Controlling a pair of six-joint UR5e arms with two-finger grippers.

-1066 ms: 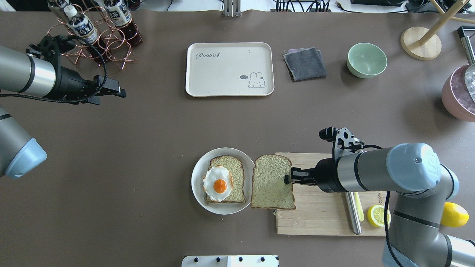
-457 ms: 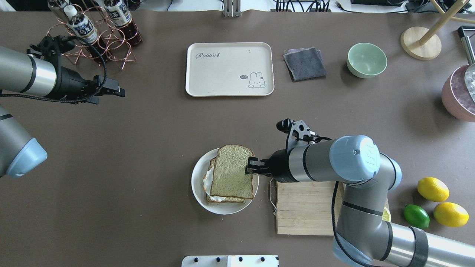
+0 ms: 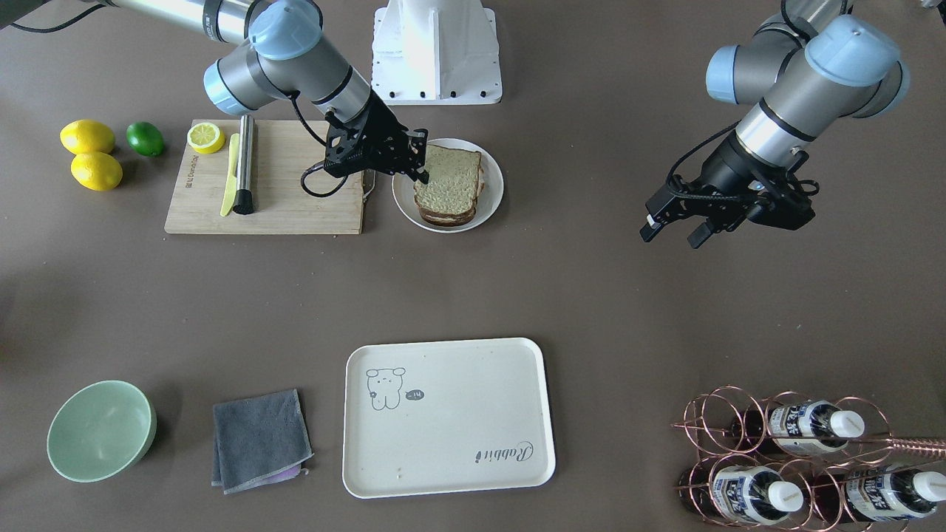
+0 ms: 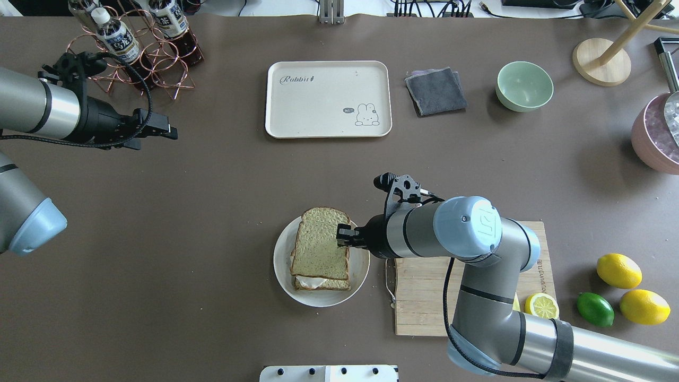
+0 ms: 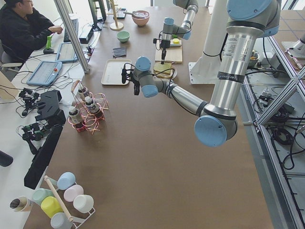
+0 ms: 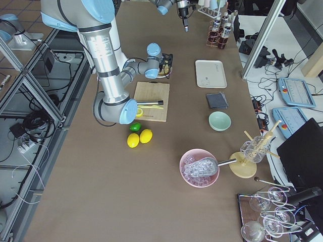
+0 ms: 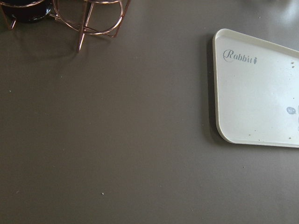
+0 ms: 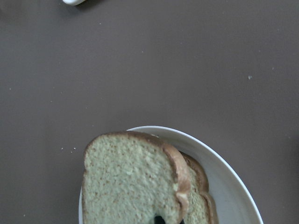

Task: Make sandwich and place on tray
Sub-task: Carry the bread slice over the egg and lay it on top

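Bread is stacked in the front-facing view. The sandwich [image 3: 447,186] sits on the plate [image 3: 494,202], and my right hand [image 3: 415,164] is at the edge nearest the board [image 3: 281,199], fingers nearly closed on the top slice [image 3: 451,171]. My left hand [image 3: 674,232] hangs well apart over bare surface [image 3: 591,295], fingers spread and holding nothing. The tray [image 3: 458,443] lies across the surface from the plate, with nothing on it.

From overhead, the top slice lies a little askew. A strip of egg [image 4: 310,281] and the lower crust show at its near end.

My right wrist view shows the top slice low in frame, with the lower crust peeking out beside it. How deep my pinch goes I cannot tell.

My left wrist view shows only a tray corner and a rack [image 7: 100,18] foot.

Both side views are too small to add anything.

The risk, as I judge it, lies in letting go. If a finger drags on the crust as I pull back, the slice could slide further off the egg. The carry to the tray is risky too. A pinch on the top slice alone would lift only that slice, and a one-sided grip could shear the stack on the slippery egg.
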